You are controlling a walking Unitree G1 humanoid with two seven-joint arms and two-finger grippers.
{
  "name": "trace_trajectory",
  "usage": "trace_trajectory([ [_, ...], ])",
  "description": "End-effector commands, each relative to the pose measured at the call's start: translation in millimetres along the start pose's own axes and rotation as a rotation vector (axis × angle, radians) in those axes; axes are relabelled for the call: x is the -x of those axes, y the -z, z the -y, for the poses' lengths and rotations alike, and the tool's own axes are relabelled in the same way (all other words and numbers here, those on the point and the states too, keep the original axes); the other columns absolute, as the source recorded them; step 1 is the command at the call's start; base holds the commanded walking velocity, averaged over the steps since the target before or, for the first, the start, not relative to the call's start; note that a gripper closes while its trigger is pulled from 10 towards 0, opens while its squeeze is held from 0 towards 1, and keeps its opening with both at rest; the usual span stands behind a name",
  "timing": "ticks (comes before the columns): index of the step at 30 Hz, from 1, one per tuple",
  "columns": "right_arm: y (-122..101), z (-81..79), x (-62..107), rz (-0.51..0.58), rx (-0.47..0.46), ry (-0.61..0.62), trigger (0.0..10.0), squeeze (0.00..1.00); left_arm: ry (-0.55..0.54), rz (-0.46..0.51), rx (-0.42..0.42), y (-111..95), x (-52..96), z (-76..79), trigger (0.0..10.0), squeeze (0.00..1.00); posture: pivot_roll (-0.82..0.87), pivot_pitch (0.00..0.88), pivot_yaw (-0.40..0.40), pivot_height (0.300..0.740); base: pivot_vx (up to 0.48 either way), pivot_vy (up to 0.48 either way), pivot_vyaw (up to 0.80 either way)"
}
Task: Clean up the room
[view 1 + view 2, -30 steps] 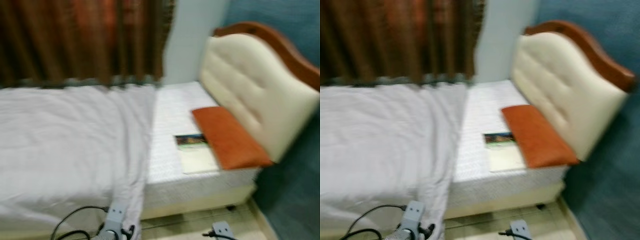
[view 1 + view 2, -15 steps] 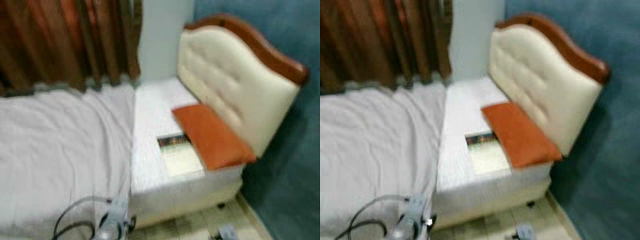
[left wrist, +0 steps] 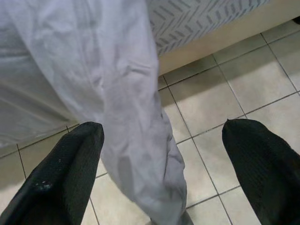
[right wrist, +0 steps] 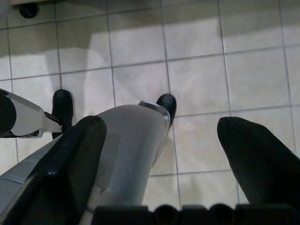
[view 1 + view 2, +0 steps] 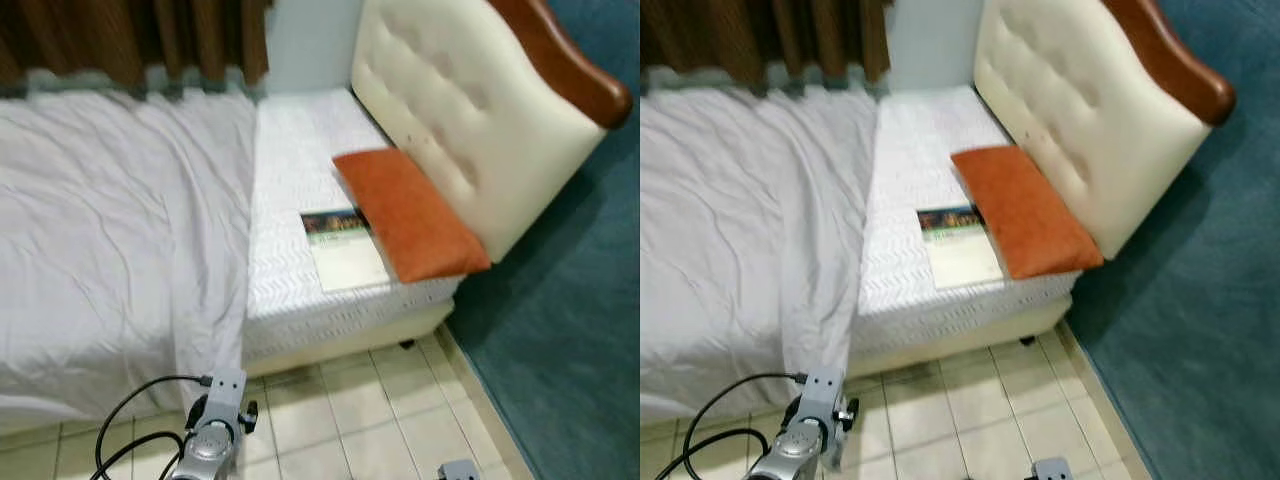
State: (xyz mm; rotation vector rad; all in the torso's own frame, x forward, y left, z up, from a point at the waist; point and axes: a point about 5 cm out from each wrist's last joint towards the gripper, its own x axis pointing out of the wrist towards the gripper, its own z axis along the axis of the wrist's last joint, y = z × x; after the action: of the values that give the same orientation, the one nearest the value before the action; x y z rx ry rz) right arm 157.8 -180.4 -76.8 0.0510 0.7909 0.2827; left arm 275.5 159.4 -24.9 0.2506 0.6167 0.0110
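A bed stands before me with a rumpled pale grey sheet [image 5: 110,220] over its left part and bare patterned mattress [image 5: 290,160] at the head. An orange pillow [image 5: 408,212] lies against the cream headboard [image 5: 460,110]. A book [image 5: 343,250] with a dark picture band rests on the mattress, touching the pillow's edge. My left gripper [image 3: 161,131] hangs open low by the bed's side, with a hanging fold of sheet [image 3: 126,117] seen between its fingers. My right gripper [image 4: 161,124] hangs open over the floor tiles beside my own silver leg [image 4: 122,150].
Brown curtains [image 5: 130,40] hang behind the bed. Beige tiles [image 5: 350,420] run along the bed's near side, with a teal wall [image 5: 560,330] to the right. My left arm [image 5: 215,435] with a black cable [image 5: 130,420] shows at the lower edge, my right arm [image 5: 457,471] at the bottom right.
The camera has tilted down and come closer, so the bed sits higher in the picture and more floor shows. The picture is sharper. Nothing on the bed has moved.
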Motion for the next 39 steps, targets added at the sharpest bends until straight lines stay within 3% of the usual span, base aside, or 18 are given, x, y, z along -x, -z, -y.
trace_trajectory([
  [1,72,-18.2,31.5,-0.244,-0.044,-0.065,10.0,0.00,-0.009,0.027,-0.030,-4,-0.3,2.0,10.0,0.00,-0.30,0.489,-0.177,0.740,0.000,0.000,0.00],
  [8,81,-33.4,52.1,-0.205,-0.083,-0.083,10.0,0.00,-0.127,0.088,-0.102,-18,-3.5,-18.8,10.0,0.00,-0.31,0.544,-0.176,0.740,0.000,0.000,0.00],
  [13,76,-39.7,71.5,-0.168,-0.109,-0.071,10.0,0.00,-0.135,0.072,-0.048,-18,-4.5,-30.7,10.0,0.00,-0.38,0.589,-0.185,0.740,0.000,0.000,0.00],
  [16,72,-41.8,84.7,-0.150,-0.114,-0.063,10.0,0.00,-0.120,0.063,-0.017,-17,-4.7,-30.9,10.0,0.00,-0.41,0.604,-0.194,0.740,0.000,0.000,0.00],
  [17,70,-43.7,97.0,-0.138,-0.111,-0.053,10.0,0.00,-0.098,0.047,0.040,-14,-4.6,-29.2,10.0,0.00,-0.45,0.625,-0.210,0.740,0.000,0.000,0.00],
  [20,72,-48.8,115.5,-0.138,-0.107,-0.045,10.0,0.00,-0.086,0.065,0.086,-19,-5.4,-27.4,10.0,0.00,-0.48,0.660,-0.237,0.740,0.000,0.000,0.00],
  [23,75,-53.0,122.5,-0.150,-0.099,-0.055,10.0,0.00,-0.093,0.085,0.105,-25,-6.1,-27.3,10.0,0.00,-0.47,0.671,-0.240,0.740,0.000,0.000,0.00],
  [28,81,-65.5,135.1,-0.201,-0.119,-0.072,10.0,0.00,-0.048,0.136,0.050,-26,-4.1,-14.8,10.0,0.00,-0.44,0.659,-0.224,0.740,0.000,0.000,0.00],
  [32,77,-69.7,138.6,-0.202,-0.132,-0.073,10.0,0.00,-0.055,0.095,0.013,-19,-3.9,-18.6,10.0,0.00,-0.45,0.669,-0.224,0.740,0.000,0.000,0.00],
  [33,77,-70.3,139.2,-0.204,-0.134,-0.073,10.0,0.00,-0.064,0.077,0.010,-16,-4.0,-22.0,0.0,0.00,-0.45,0.671,-0.223,0.740,0.000,0.000,0.00],
  [39,77,-72.1,141.8,-0.210,-0.141,-0.068,10.0,0.00,-0.068,0.044,0.039,-13,-4.4,-27.9,0.0,0.00,-0.45,0.671,-0.220,0.740,0.000,0.000,0.00],
])
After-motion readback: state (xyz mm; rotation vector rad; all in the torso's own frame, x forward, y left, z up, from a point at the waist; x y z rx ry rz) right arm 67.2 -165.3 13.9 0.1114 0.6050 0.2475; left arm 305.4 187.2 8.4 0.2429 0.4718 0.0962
